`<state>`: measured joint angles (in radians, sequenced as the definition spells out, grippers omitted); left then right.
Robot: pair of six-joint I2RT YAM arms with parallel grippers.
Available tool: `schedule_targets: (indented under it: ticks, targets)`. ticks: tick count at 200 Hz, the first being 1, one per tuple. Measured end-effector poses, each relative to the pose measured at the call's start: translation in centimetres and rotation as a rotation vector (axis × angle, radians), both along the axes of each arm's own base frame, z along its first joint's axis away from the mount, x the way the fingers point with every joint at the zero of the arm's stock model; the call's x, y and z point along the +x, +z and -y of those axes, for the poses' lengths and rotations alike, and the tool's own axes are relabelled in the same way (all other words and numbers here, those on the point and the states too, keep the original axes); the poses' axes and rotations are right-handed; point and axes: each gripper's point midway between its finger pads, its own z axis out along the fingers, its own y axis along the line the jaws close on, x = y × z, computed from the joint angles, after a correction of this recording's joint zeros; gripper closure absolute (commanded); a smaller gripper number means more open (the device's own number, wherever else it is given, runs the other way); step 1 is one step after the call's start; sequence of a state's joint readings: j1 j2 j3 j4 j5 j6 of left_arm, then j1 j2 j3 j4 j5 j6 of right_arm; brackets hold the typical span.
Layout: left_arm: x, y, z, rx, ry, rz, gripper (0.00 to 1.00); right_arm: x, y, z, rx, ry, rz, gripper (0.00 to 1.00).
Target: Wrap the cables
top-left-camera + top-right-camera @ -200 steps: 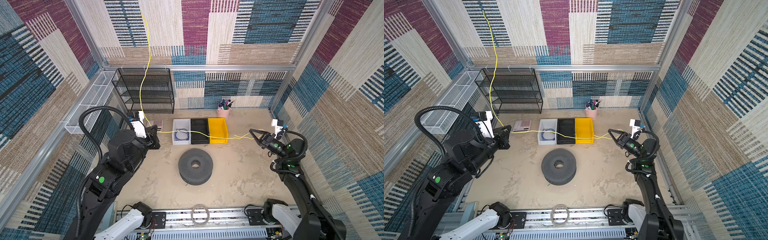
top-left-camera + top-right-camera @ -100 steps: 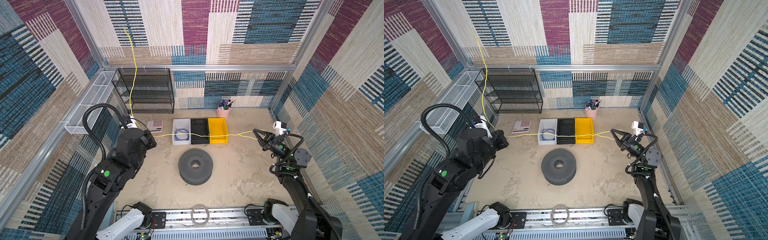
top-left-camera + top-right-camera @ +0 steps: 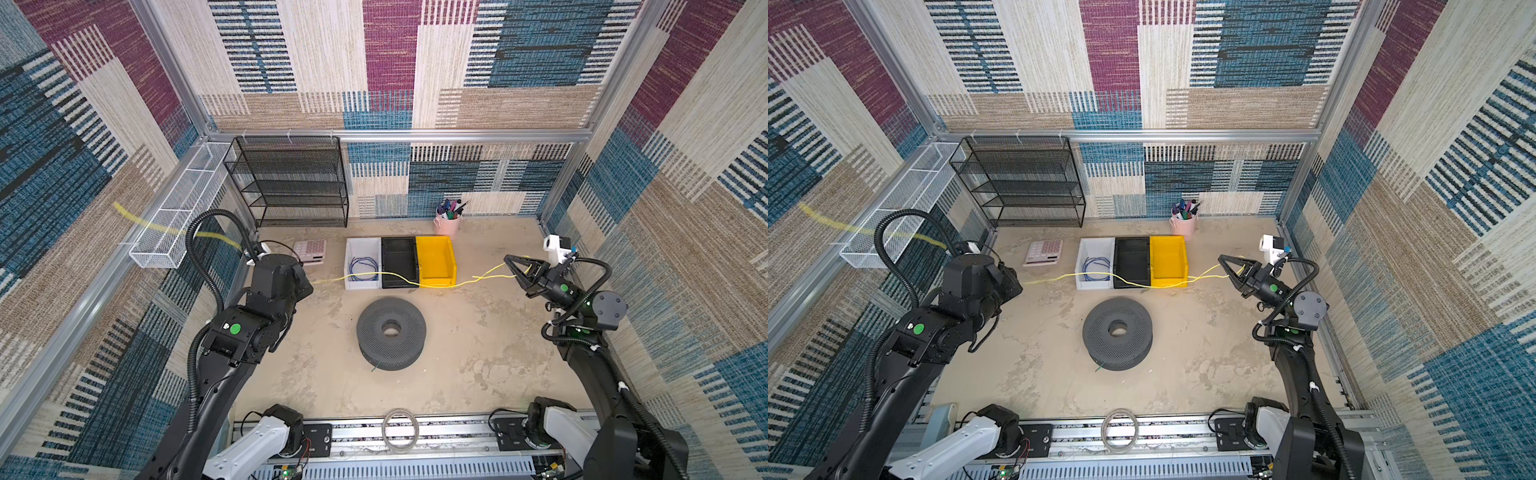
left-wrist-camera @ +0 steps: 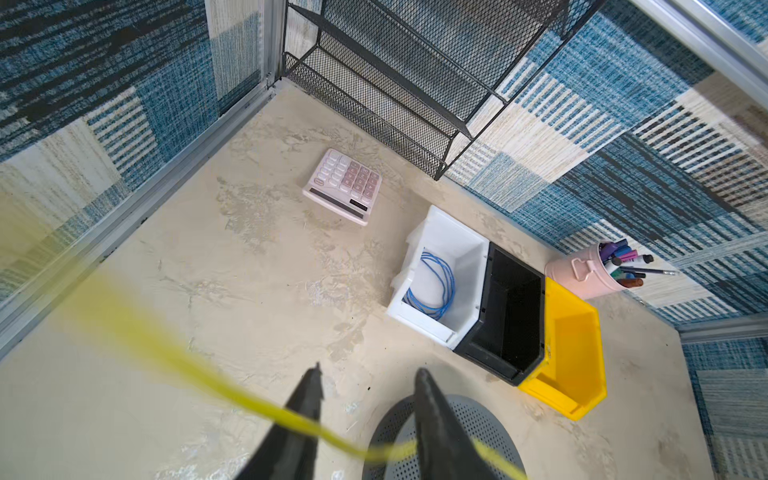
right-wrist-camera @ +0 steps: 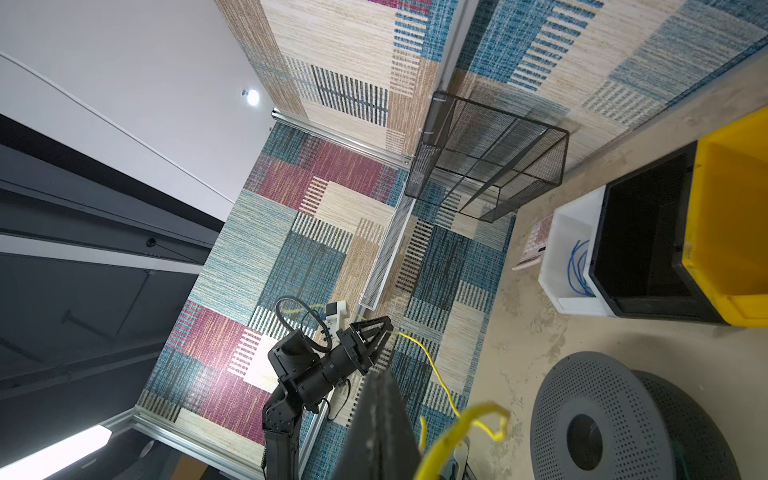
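**Ops:** jaws?

**Me:** my left jaws stand apart, clear gap between the fingers (image 4: 307,399). The yellow cable (image 3: 467,281) runs across them, blurred, nothing pinched. My right jaws are closed on the cable's other end, with a small yellow loop bunched at the tip.

**Ops:** where are the cables?

**Me:** yellow is strung slack between my two arms. From the left it crosses over the front of the white bin (image 3: 363,240) and the black bin (image 3: 399,257). It dips along the front lip of the yellow bin (image 3: 436,257), then rises to the right. Past my left wrist a blurred yellow tail hangs in the air in front of the white wire basket (image 3: 178,224). The blue cable (image 4: 451,282) lies coiled inside the white bin, untouched.

**Ops:** anything in the way?

**Me:**
- The grey perforated spool (image 3: 374,332) sits on the worktop (image 3: 478,332) just in front of the bins, between my arms.
- The pink calculator (image 3: 311,250) is beside the white bin, near my left wrist.
- The pink pen cup (image 3: 448,226) is behind the yellow bin.
- The black mesh rack (image 3: 291,178) is at the back wall.
- The hoop of clear tubing (image 3: 384,428) lies on the front rail, well apart from both cables.
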<state>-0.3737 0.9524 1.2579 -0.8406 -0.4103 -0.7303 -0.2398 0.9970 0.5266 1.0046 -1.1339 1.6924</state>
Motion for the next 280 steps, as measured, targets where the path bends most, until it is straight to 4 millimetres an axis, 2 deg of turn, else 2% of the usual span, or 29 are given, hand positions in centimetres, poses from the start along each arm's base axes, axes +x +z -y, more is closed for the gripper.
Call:
schedule_targets:
  ticks: [18,33,64,87,91,98,103,142,160,178,210,226,247,280]
  targets:
    - [-0.3,-0.7,0.7,-0.027,-0.029,-0.045,0.45,-0.1,-0.4,-0.1,-0.019,0.0,-0.005,1.0]
    - [-0.9,-2.0,1.3,-0.048,-0.061,-0.109,0.37,0.1,-0.8,-0.1,-0.03,-0.005,-0.011,1.0]
    - [-3.0,-6.2,2.6,-0.102,-0.122,-0.26,0.33,0.6,-2.3,0.2,-0.016,-0.033,-0.065,1.0]
    - [-4.5,-9.5,3.5,-0.142,-0.154,-0.381,0.31,1.3,-2.7,0.7,-0.003,-0.069,-0.085,1.0]
    - [-4.7,-9.9,3.6,-0.149,-0.156,-0.397,0.29,1.4,-2.7,0.8,0.0,-0.078,-0.089,1.0]
    - [-5.1,-10.5,3.9,-0.165,-0.162,-0.423,0.19,1.6,-2.7,1.0,0.004,-0.093,-0.093,1.0]
    - [-5.2,-10.8,4.0,-0.176,-0.163,-0.434,0.16,1.8,-2.6,1.1,0.007,-0.106,-0.098,1.0]
    - [-5.8,-12.1,6.0,-0.28,-0.22,-0.506,0.19,2.8,-2.3,2.0,0.018,-0.176,-0.103,1.0]
    - [-6.3,-12.2,7.0,-0.329,-0.261,-0.508,0.22,3.0,-2.5,2.2,0.025,-0.189,-0.117,1.0]
    - [-6.2,-11.3,8.8,-0.393,-0.35,-0.456,0.23,3.1,-2.8,2.3,0.03,-0.198,-0.126,1.0]
    - [-5.5,-8.7,14.8,-0.511,-0.601,-0.307,0.23,2.9,-3.3,2.2,0.056,-0.192,-0.154,1.0]
    - [-4.7,-8.1,17.9,-0.562,-0.692,-0.254,0.25,2.6,-2.9,1.6,0.065,-0.17,-0.149,1.0]
    - [-3.6,-8.2,21.6,-0.616,-0.764,-0.207,0.28,2.2,-2.3,0.3,0.073,-0.116,-0.145,1.0]
    - [-1.8,-6.6,26.7,-0.695,-0.849,-0.114,0.31,1.5,-0.8,-0.9,0.075,-0.062,-0.116,1.0]
